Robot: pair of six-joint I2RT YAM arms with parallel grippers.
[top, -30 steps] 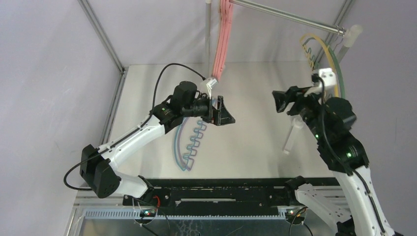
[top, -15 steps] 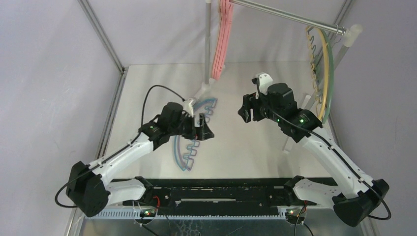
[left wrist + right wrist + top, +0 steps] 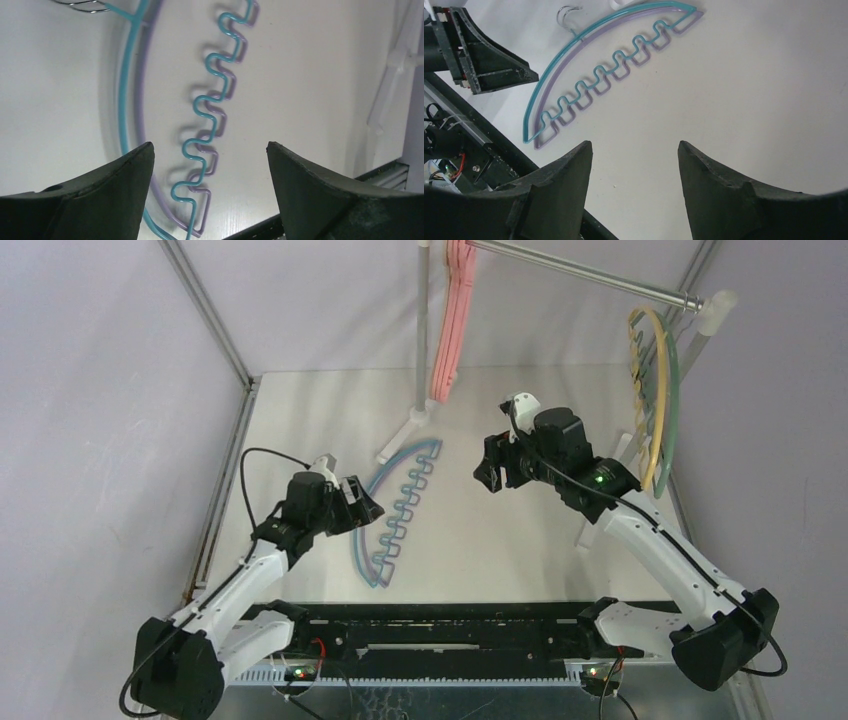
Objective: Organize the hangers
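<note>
Both arms are coming away from the rail [image 3: 580, 270] at once. A second ago the left claw [image 3: 362, 508] was up by the foot of the pink hangers [image 3: 447, 340]. Now it is pulling back low toward the near left of the worktop [image 3: 520, 540], just beside the blue and purple hangers [image 3: 398, 515]. Its fingers are spread wide with nothing between them, and its wrist view is looking straight down on the wavy bars of that pair.

The right claw [image 3: 487, 465] is swinging in from the far right, where it was busy at the yellow and green hangers [image 3: 670, 400]. Those two were tilting a second ago; they are now hanging straight at the right end of the rail. This claw is also released and empty, hovering over bare worktop and facing the pair from the other side, well apart from it.

So three groups are sitting like this: pink bunched at the left end of the rail, yellow and green at the right end, and blue and purple lying flat and stacked on the worktop, their hooks pointing toward the left arm.

To my eye the yellow and green step is finishing and both arms are turning to the last pair. The task looks well along, with only those two left to lift and hang.
</note>
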